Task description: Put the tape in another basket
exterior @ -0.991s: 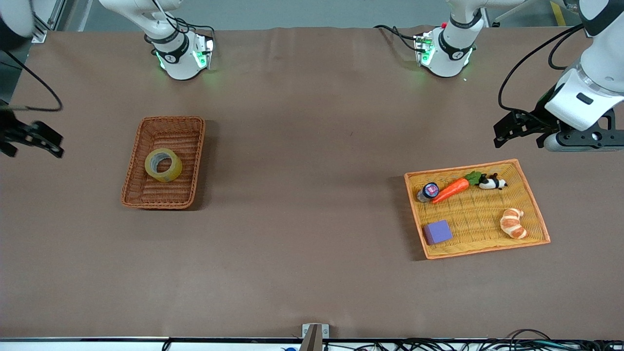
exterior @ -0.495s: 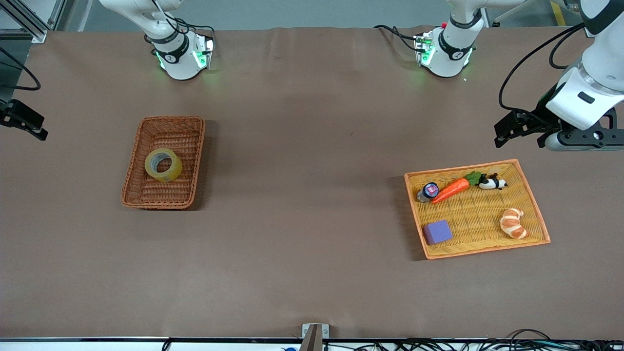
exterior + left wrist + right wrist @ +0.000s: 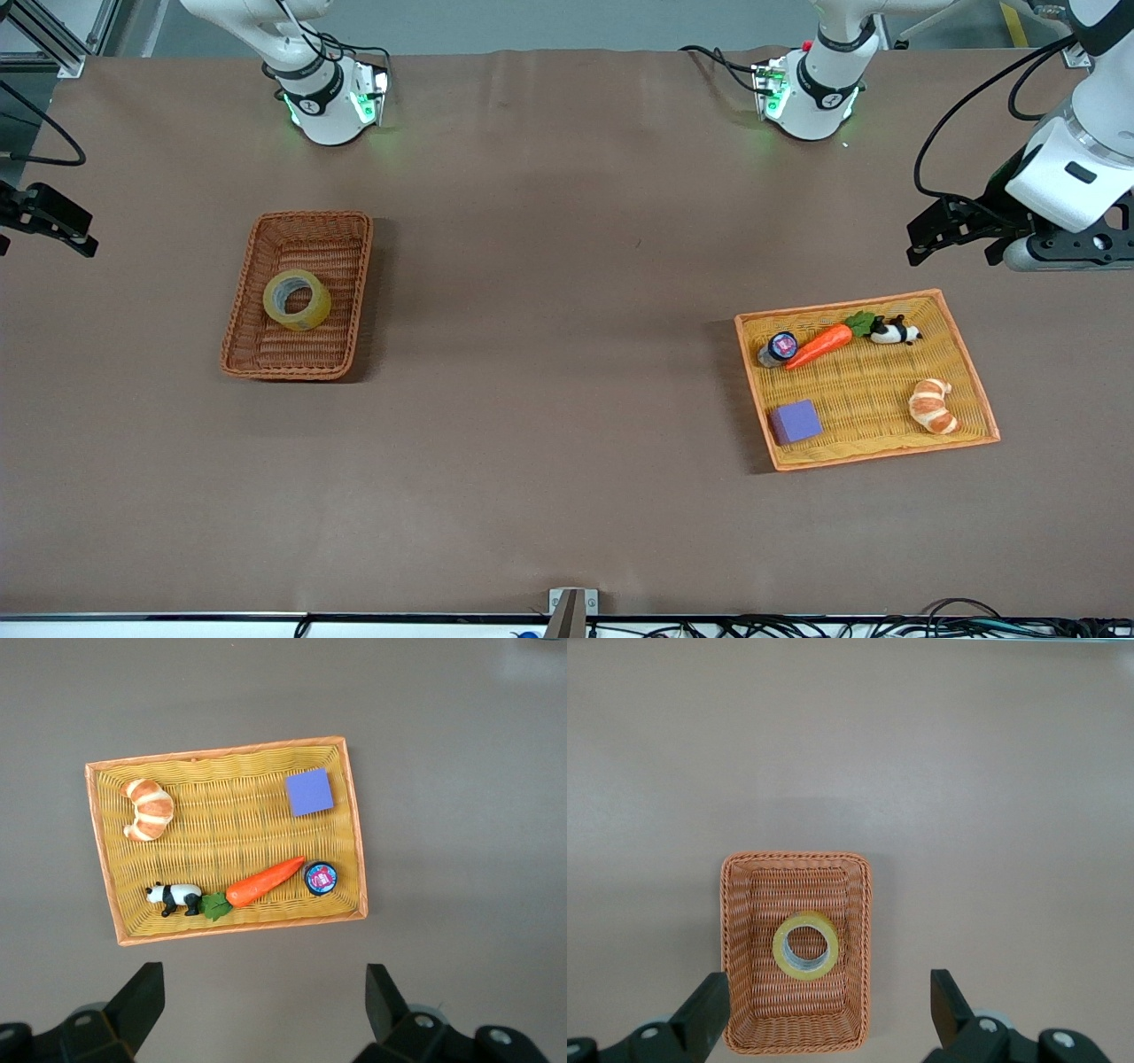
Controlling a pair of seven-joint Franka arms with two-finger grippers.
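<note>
In the front view, one tape (image 3: 297,299) lies in the deep brown basket (image 3: 244,328), toward the right arm's end of the table. The roll is tipped a little and rests near the middle of the basket floor. One flat yellow tray (image 3: 961,354) sits toward the left arm's end. It holds five things: one carrot (image 3: 819,346), one toy panda (image 3: 895,332), one croissant (image 3: 933,406), one purple block (image 3: 795,421) and one small round jar (image 3: 779,347). The left gripper (image 3: 952,232) hangs over bare table beside the tray. The right gripper (image 3: 40,221) hangs over the table edge, well apart from the basket. Both arms wait.

In the left wrist view, the left gripper's (image 3: 257,1001) jaws are spread wide and hold nothing. The same five things lie in the tray (image 3: 359,859) below.

In the right wrist view, the right gripper's (image 3: 828,1005) jaws are also spread wide and hold nothing. The tape (image 3: 806,945) sits in the basket (image 3: 864,930) below.

The tape looks already moved, so little can go wrong. If an arm drops low, it may bump a basket wall and slide it
</note>
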